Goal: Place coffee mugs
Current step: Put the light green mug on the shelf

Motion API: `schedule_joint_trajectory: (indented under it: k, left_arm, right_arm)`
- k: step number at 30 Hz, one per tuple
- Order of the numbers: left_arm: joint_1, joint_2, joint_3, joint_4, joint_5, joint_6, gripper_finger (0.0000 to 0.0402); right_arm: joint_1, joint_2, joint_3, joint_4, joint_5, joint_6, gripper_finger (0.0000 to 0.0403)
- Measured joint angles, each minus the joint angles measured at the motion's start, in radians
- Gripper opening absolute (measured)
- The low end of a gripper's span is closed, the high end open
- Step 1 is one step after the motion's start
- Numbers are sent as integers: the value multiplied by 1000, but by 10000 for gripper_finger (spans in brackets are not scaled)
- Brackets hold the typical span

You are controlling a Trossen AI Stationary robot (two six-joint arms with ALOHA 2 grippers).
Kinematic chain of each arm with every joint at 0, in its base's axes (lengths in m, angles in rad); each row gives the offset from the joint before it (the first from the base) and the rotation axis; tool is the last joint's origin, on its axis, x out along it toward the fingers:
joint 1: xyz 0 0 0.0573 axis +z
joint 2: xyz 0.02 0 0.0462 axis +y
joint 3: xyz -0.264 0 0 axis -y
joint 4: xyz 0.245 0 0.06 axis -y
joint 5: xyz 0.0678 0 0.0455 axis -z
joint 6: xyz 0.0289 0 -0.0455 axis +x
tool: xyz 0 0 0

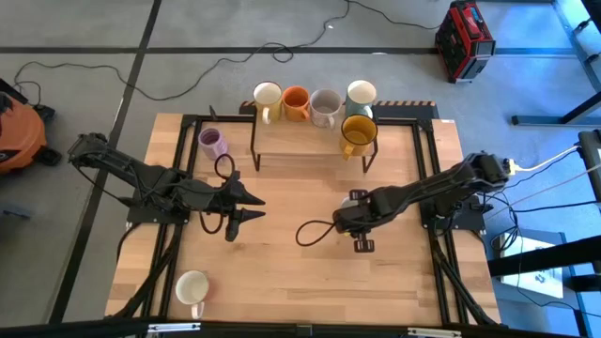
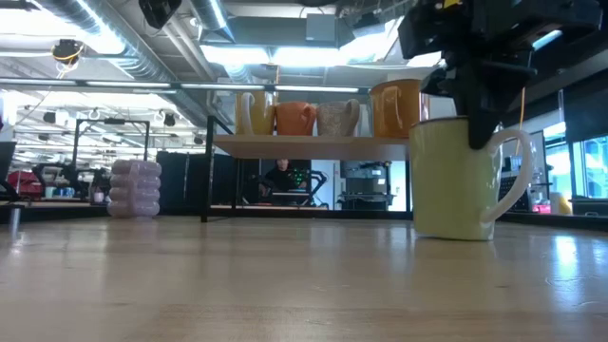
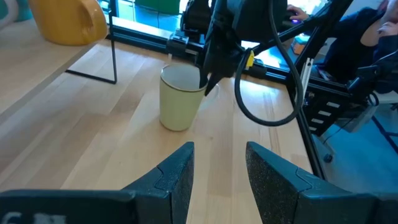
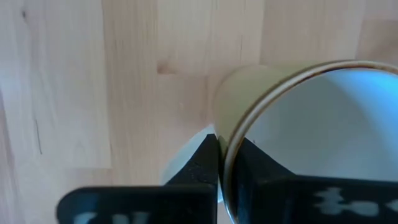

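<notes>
Cream mug is pinched at its rim by the right gripper, fingers closed on the wall, apparently standing on the table centre-right. Left gripper is held open, empty, left of it.

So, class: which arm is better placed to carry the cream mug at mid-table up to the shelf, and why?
The right. Its gripper is already pinched on the rim of the cream mug, which stands on the table. The left gripper hangs open and empty, short of the mug. The shelf has free space.
</notes>
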Motion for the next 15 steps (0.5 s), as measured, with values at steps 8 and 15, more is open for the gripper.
schedule_joint_trajectory:
  k: [8, 15]
  left_arm:
    - [0, 0, 0, 0, 0, 0, 140]
    - [0, 0, 0, 0, 0, 0, 140]
  right_arm:
    - [-1, 10, 4, 8, -30, 47, 54]
    - [-1, 10, 4, 12, -33, 67, 115]
